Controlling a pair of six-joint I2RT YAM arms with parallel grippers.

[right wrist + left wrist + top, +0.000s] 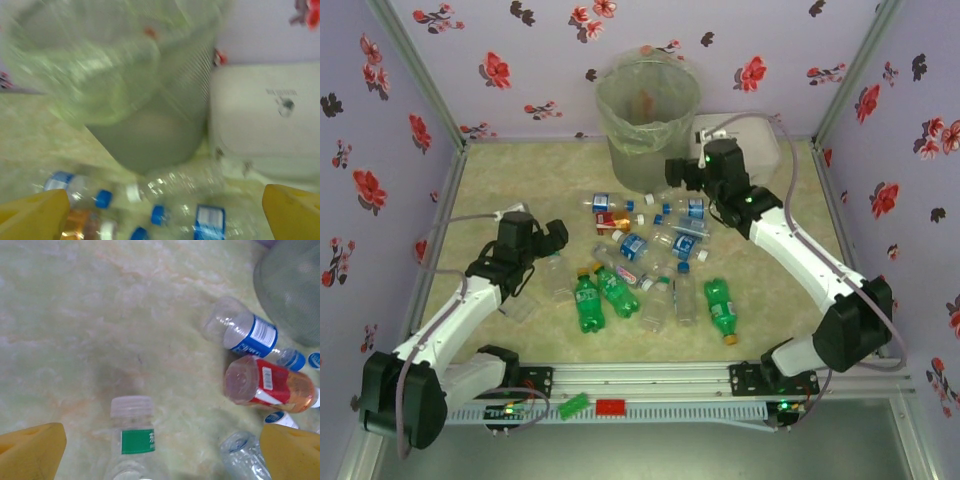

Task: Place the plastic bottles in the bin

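While most plastic bottles (633,246) are clear, three are green.

The tall bin (648,120) stands at the far edge of the table (520,180), near the middle, with a thin bag folded over its rim. A white box (760,140) sits just to its right, by the far right corner. The plastic bottles (650,255) lie in a heap in the middle of the table. Most are clear with blue labels. Three green ones (586,303) lie closer to the near edge. My left gripper (556,240) is at the left side of the heap, just beside a clear bottle (557,277). My right gripper (677,172) is close to the bin's right side, over the far bottles.
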